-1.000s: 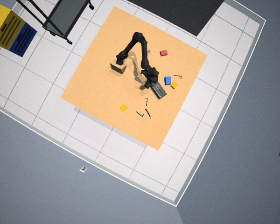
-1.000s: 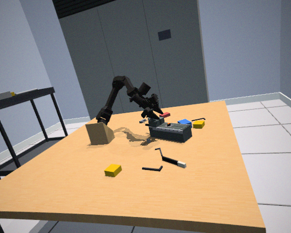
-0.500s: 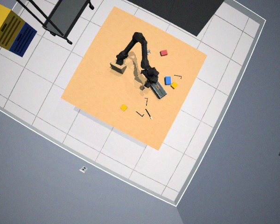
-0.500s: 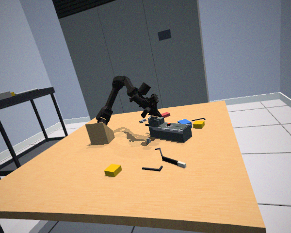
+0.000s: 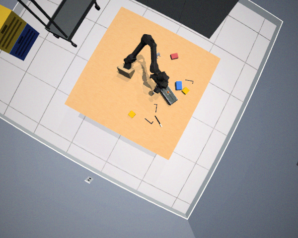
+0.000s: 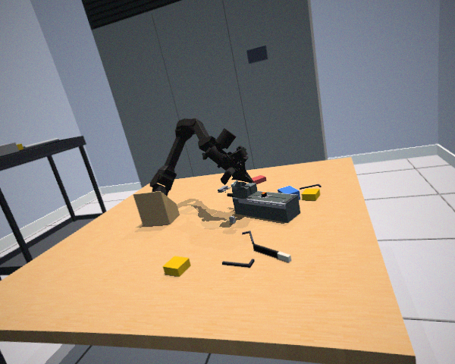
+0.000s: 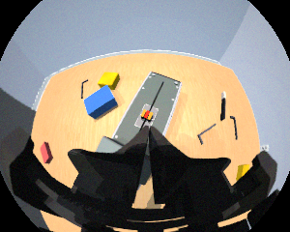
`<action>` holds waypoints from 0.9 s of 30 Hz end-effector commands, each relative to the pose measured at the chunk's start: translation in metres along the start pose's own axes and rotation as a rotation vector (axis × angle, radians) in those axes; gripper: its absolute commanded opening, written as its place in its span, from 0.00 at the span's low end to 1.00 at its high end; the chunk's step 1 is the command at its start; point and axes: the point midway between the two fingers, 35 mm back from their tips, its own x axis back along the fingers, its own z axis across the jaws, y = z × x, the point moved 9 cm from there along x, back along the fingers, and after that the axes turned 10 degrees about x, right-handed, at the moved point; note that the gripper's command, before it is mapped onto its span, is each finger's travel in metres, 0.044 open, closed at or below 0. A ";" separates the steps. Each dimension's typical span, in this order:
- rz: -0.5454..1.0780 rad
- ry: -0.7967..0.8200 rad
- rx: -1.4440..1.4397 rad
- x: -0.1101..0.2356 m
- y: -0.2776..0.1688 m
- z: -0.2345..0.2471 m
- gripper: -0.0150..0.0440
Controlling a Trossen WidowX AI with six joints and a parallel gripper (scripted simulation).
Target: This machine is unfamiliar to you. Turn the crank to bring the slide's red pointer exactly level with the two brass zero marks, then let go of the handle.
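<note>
Gripper (image 7: 147, 155) is pinched shut, empty, above my machine's (image 6: 266, 205) crank end, so the handle goes ungrasped.

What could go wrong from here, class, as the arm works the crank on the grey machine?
1. The pincer is shut almost completely at the machine's crank end. It may have closed on nothing, in which case the crank would not turn.
2. In the wrist view the fingers hide the near part of the slide, just short of the red pointer, so overshooting the marks would be hard to spot.
</note>
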 end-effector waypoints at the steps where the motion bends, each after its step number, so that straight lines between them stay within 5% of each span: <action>1: 0.000 0.000 0.000 0.000 0.000 0.000 0.34; 16: 0.000 0.000 0.000 0.000 0.000 0.000 1.00; 27: 0.000 0.000 0.000 0.000 0.000 0.000 0.56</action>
